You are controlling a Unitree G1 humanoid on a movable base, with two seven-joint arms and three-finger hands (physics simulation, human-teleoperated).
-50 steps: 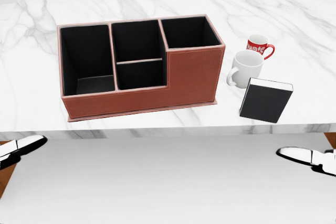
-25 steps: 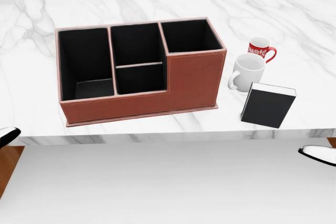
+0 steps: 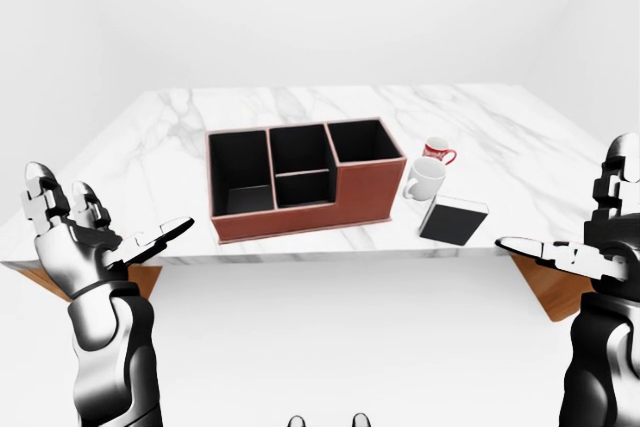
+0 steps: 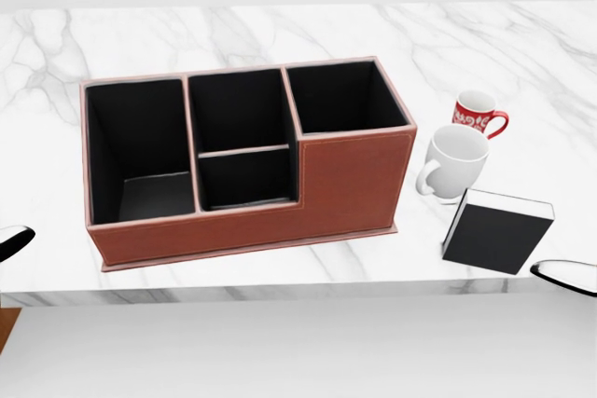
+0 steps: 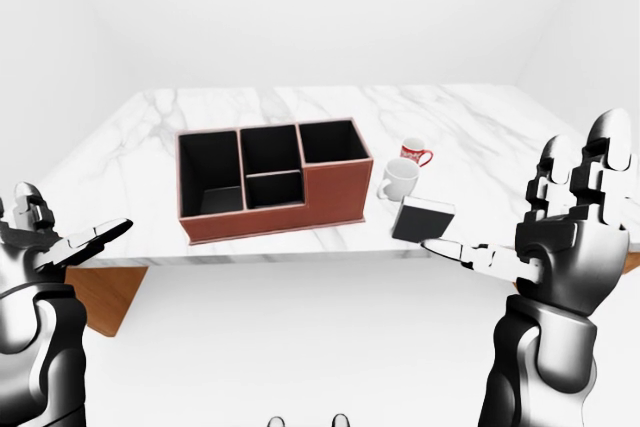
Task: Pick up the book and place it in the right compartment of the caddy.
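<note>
A black book (image 4: 497, 231) with a white page edge lies near the marble table's near edge, right of the brown caddy (image 4: 354, 184). The caddy's right compartment (image 4: 343, 98) is dark inside and holds nothing I can see. My left hand (image 3: 95, 237) hovers open, well off the table's left corner. My right hand (image 5: 560, 237) is also open, fingers spread, right of and below the book, apart from it. In the head view only slivers of both hands show at the side edges.
A white mug (image 4: 455, 163) and a red patterned mug (image 4: 478, 114) stand just above the book, right of the caddy. The marble table (image 4: 233, 34) stretches across the view; its near edge runs below the caddy. My feet show at the bottom of the eye views.
The whole picture has shifted: caddy, mugs and book look larger and lower in the head view, so the camera has moved closer. The hands have slid out toward the side edges.
</note>
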